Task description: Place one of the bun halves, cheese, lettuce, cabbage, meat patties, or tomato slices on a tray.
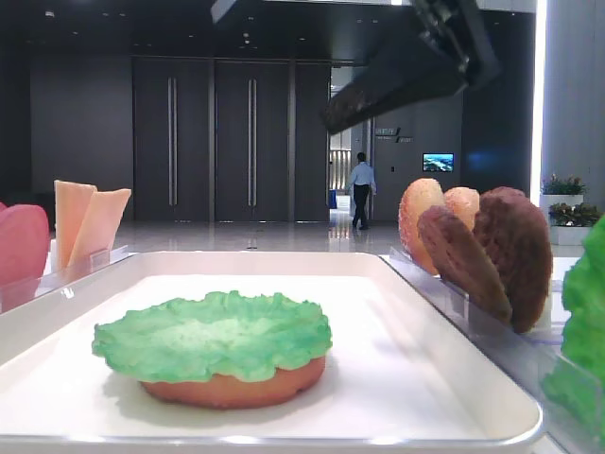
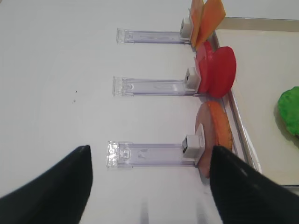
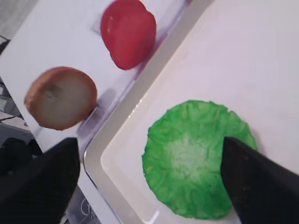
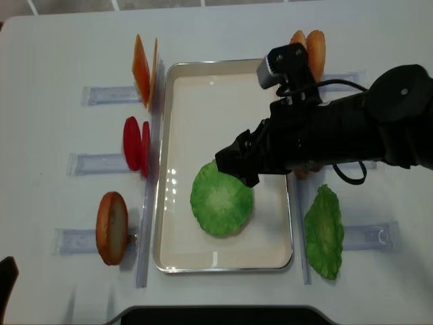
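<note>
Lettuce (image 3: 191, 158) lies below the spread right gripper (image 3: 149, 179).

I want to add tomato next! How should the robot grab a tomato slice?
The tomato slices stand on edge in a clear holder left of the tray. Best guess: the left hand, nearest them, comes down from above and pinches one slice's top rim across its flat faces, since the faces point sideways.
</note>
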`<act>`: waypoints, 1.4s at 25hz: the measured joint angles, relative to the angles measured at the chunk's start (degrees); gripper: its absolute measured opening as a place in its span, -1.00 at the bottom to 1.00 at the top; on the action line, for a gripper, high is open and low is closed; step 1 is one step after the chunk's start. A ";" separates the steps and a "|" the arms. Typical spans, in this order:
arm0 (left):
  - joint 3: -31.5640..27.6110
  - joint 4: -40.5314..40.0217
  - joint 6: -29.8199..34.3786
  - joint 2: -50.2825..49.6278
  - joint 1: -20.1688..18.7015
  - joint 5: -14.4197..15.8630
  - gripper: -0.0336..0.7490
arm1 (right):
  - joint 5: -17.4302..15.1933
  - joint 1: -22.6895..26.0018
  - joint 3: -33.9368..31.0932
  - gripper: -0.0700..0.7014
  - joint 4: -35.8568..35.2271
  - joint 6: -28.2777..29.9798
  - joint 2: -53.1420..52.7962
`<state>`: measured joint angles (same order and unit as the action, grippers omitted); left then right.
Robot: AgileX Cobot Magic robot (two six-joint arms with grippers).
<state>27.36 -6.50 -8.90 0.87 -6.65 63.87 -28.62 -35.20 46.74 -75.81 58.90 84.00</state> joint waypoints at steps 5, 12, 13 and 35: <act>0.00 0.00 0.00 0.00 0.00 0.00 0.61 | -1.64 4.65 0.00 0.69 7.77 -7.39 -5.41; 0.00 0.00 0.00 0.00 0.00 0.00 0.61 | -7.76 14.19 0.00 0.69 32.72 -29.25 -8.73; 0.00 0.00 0.00 0.00 0.00 0.00 0.61 | -9.17 15.74 0.00 0.69 36.08 -32.12 -8.79; 0.00 0.00 0.00 0.00 0.00 0.00 0.61 | -33.44 31.20 -0.24 0.69 73.17 -63.34 -14.31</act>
<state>27.36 -6.50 -8.90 0.87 -6.65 63.87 -62.06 -4.00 46.50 -2.64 -4.44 69.69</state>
